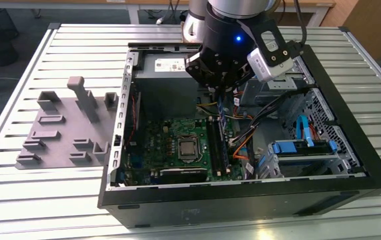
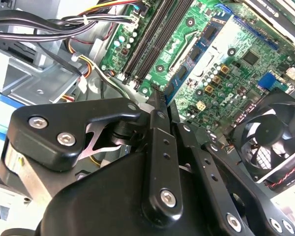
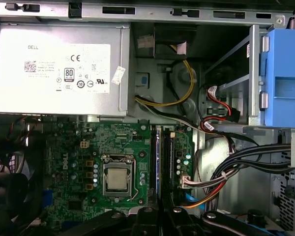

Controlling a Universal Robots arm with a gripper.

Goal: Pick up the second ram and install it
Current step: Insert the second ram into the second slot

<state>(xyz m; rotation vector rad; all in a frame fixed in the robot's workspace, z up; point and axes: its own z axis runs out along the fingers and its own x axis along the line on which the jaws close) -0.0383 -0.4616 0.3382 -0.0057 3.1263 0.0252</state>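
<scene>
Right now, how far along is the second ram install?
Pickup looks done: the gripper appears shut on the second ram, a thin strip held edge-on, and the grey fixture holds no stick. In hand: it hangs above the black slots of the motherboard. Left: seating it in a slot.

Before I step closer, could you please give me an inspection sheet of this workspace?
Surface: slatted metal table, carrying an open computer case.
Job's things: the second ram hangs upright from the gripper above the memory slots of the motherboard, not yet seated.
Clutter: grey fixture on the table at the exterior view's left of the case.
Grippers: gripper inside the case, its fingers apparently shut on the thin stick.
Cables: black, yellow, red and orange bundles run close beside the slots.
Surroundings: floor beyond the table; no person seen.
</scene>
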